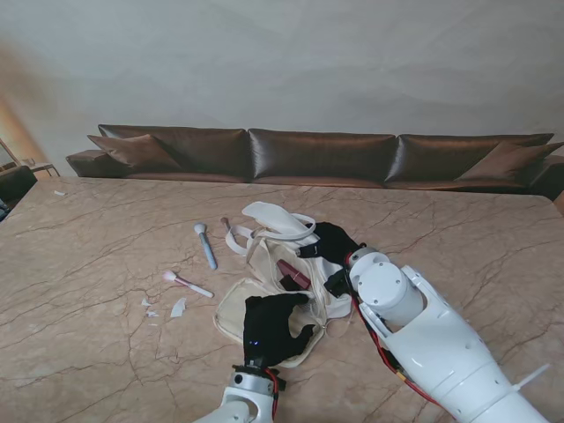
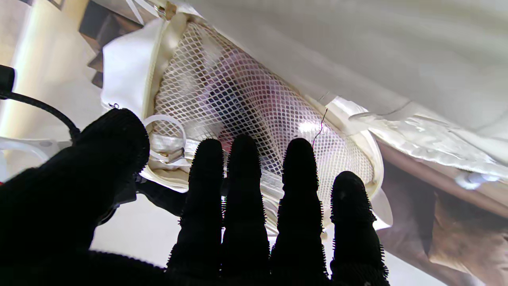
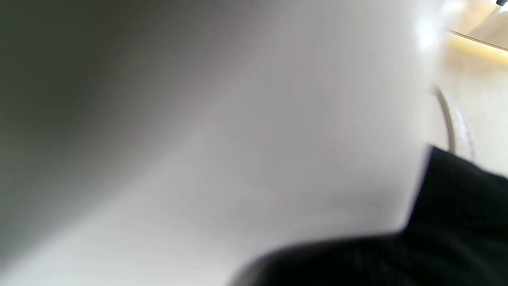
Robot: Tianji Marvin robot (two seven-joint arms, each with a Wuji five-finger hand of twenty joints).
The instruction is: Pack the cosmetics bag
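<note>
looks like a home living room: long brown leather sofa (image 1: 322,157) with cushions against a plain wall, marble-look table (image 1: 79,264) right in front of it.

Soft daylight; right wrist view blurred

1. My left hand (image 1: 275,326) lies on the near flap of the cosmetics bag (image 1: 264,264), so that side is blocked
2. My right hand (image 1: 333,240) and forearm crowd the bag's right edge
3. A dark red item (image 1: 295,275) sits in the open mouth between my hands
4. To the left, the blue brush (image 1: 206,246), pink brush (image 1: 187,283) and white scraps (image 1: 176,307) dot the table (image 1: 79,264); beyond them the marble lies open
</note>
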